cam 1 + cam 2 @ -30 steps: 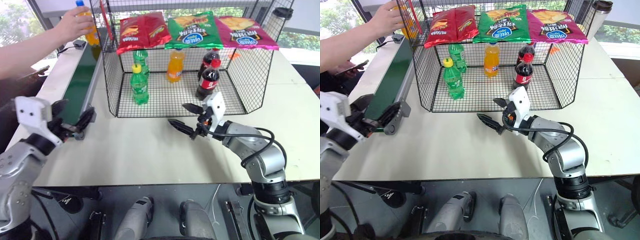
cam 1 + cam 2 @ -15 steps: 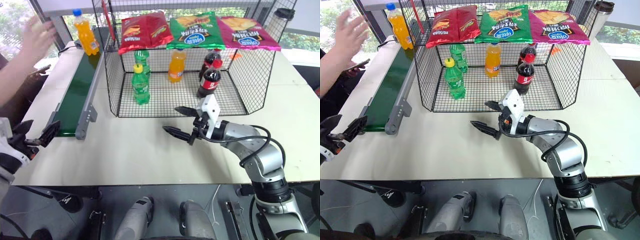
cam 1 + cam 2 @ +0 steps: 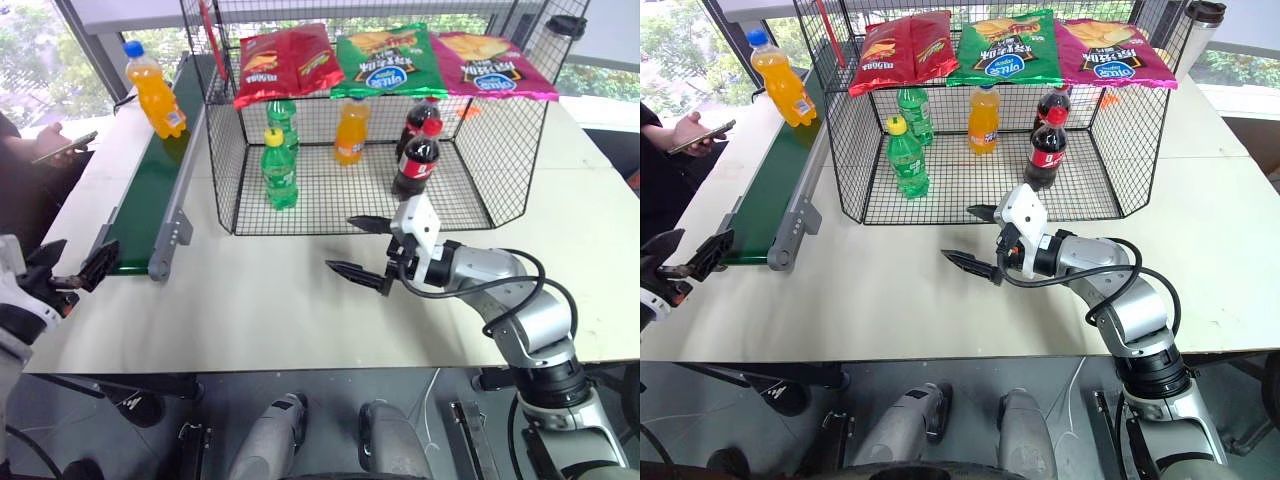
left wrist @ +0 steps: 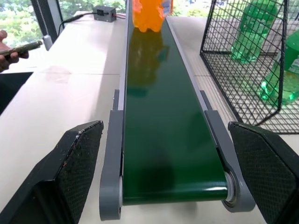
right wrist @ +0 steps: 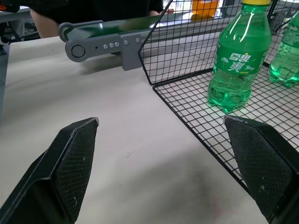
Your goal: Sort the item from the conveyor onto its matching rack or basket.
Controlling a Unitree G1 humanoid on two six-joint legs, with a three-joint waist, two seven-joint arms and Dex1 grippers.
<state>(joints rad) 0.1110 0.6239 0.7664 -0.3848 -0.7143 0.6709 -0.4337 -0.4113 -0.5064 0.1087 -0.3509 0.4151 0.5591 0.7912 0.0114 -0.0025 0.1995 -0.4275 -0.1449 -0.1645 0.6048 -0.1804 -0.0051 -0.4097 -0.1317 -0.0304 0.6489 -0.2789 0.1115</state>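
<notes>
- The person's hand that held the orange soda bottle (image 3: 152, 88) a second ago has gone; the bottle now stands alone at the conveyor (image 3: 150, 190) far end, well beyond the left gripper (image 3: 72, 271), whose fingers are spread wide off the belt's near end.
- Bare tabletop (image 3: 250, 310) lies between the grippers.
- Right gripper (image 3: 366, 247), fingers apart and empty, hovers just before the wire cage (image 3: 240, 190) open front.
</notes>
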